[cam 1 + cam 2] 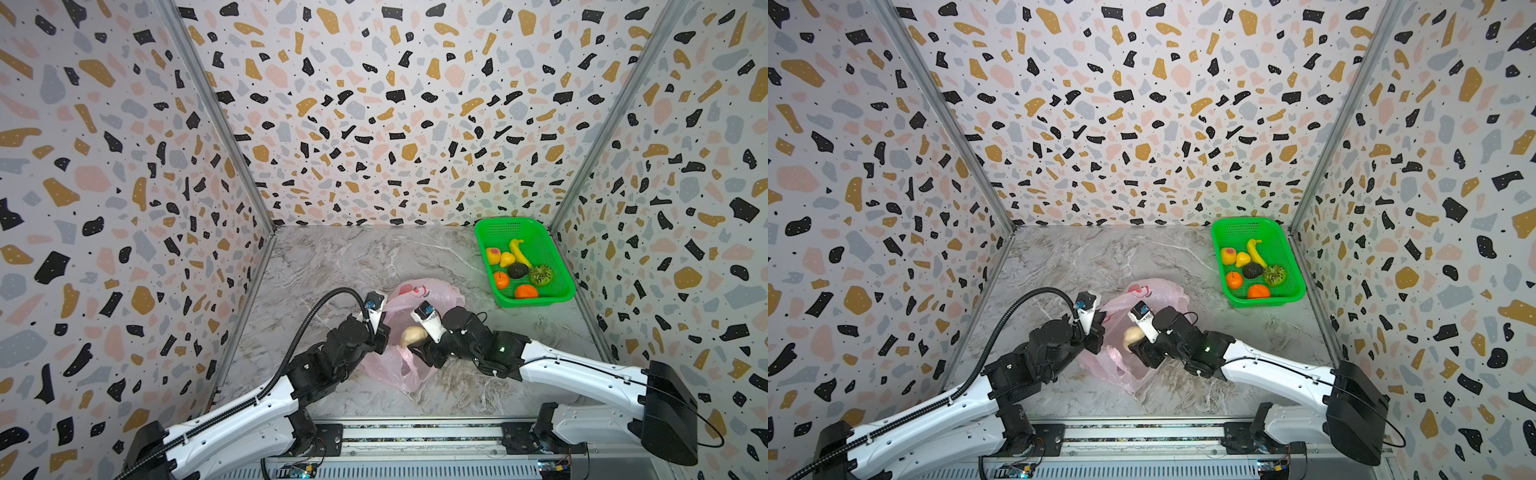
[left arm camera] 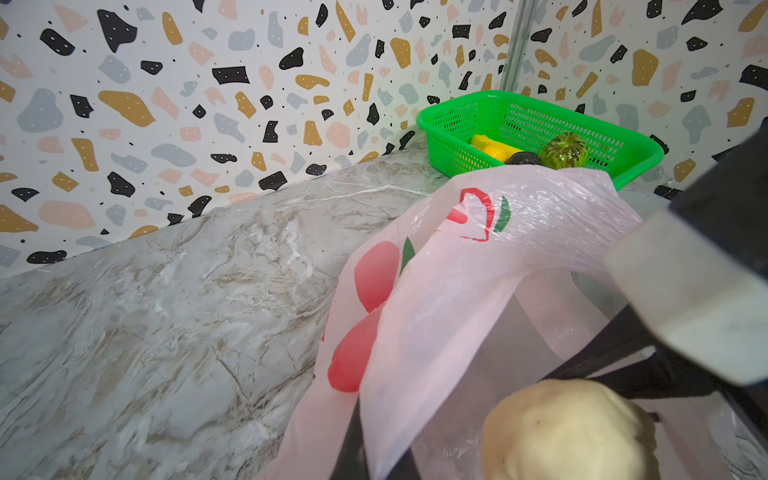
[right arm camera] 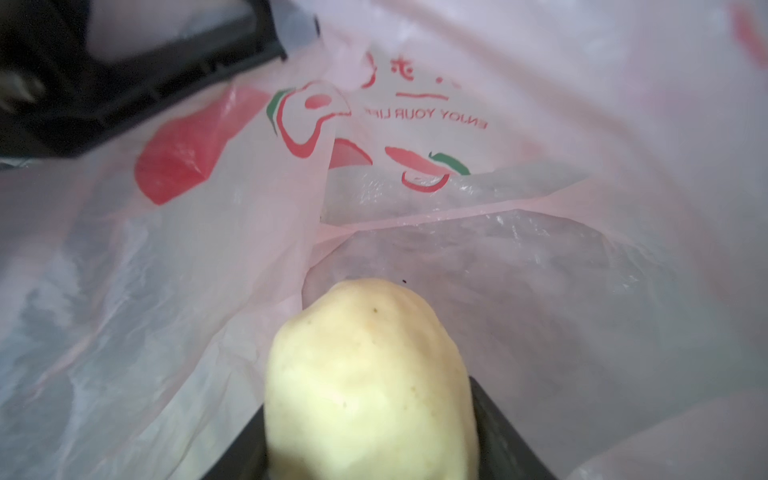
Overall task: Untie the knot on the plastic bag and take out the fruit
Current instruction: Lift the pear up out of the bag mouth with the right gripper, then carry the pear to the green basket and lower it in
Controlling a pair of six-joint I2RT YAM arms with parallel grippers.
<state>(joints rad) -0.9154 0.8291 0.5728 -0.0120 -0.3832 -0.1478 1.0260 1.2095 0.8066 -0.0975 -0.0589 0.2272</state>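
left tool (image 1: 380, 337): pinching flat on a fold of the thin translucent pale pink plastic bag (image 1: 436, 291) with red fruit prints, holding its rim lifted, lower centre of both top views.
right tool (image 3: 370, 432): gripping the cream bumpy ball (image 1: 411, 336) between dark fingers set partly apart, reaching in from the right of the frame.
cream bumpy ball: sitting at the bag's open mouth, between the two tools, filling the lower centre of the right wrist view.
plastic bag: lying crumpled on the grey marbled bench (image 1: 332, 270), one loose end trailing toward the lower edge of the frame.
bright green mesh basket (image 1: 540, 300): standing right of centre in both top views, well apart from the bag.
basket contents: holding a yellow banana (image 1: 519, 251), yellow-red peaches (image 1: 493, 255), a dark avocado (image 1: 518, 271), a round bumpy green fruit and orange tangerines (image 1: 501, 280).
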